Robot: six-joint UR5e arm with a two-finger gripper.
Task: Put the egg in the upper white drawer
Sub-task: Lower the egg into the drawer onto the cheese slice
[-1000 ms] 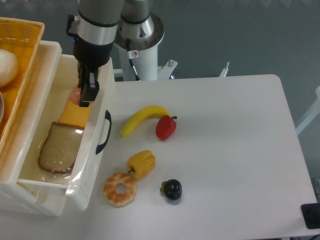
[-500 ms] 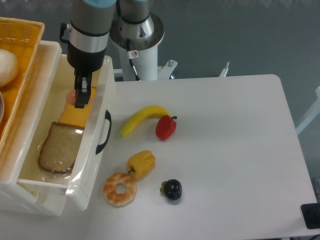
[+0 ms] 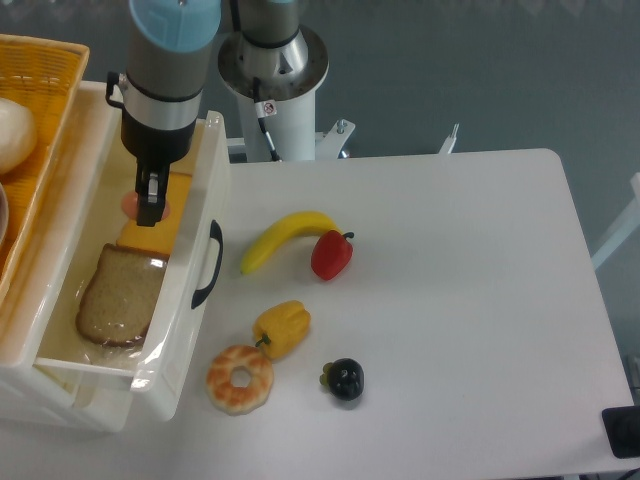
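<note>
A: Where's the gripper (image 3: 149, 200)?

B: Inside the upper white drawer (image 3: 196, 262), toward its far end, pointing down at a tilt. Dark fingers (image 3: 150, 197) visible, arm body above them blocks only the drawer's far end.

A: Egg?

B: The egg (image 3: 130, 203) is between the fingers, pinkish, its left and right edges showing past the near finger. Jaws are clamped on it. Can't tell whether it touches the drawer floor.

A: What's under it?

B: Directly below the gripper and a bit toward the front, an orange cheese slice (image 3: 148, 235). Further toward the drawer front, a slice of brown bread (image 3: 118, 296) overlapping the cheese edge.

A: Drawer state?

B: Pulled out, black handle (image 3: 208, 264) on its front panel, down and to the right of the gripper.

A: Left of the gripper?

B: Yellow wicker basket (image 3: 42, 150) beside the drawer, with a white ball (image 3: 14, 135) at the frame edge.

A: Table side?

B: All well to the right of the gripper on the white table (image 3: 470, 300): banana (image 3: 283, 237) touching the red pepper (image 3: 331, 255); nearer the front, a yellow pepper (image 3: 281, 328), a glazed doughnut (image 3: 240, 379) just beside it, and a dark grape-like fruit (image 3: 345, 379).
</note>
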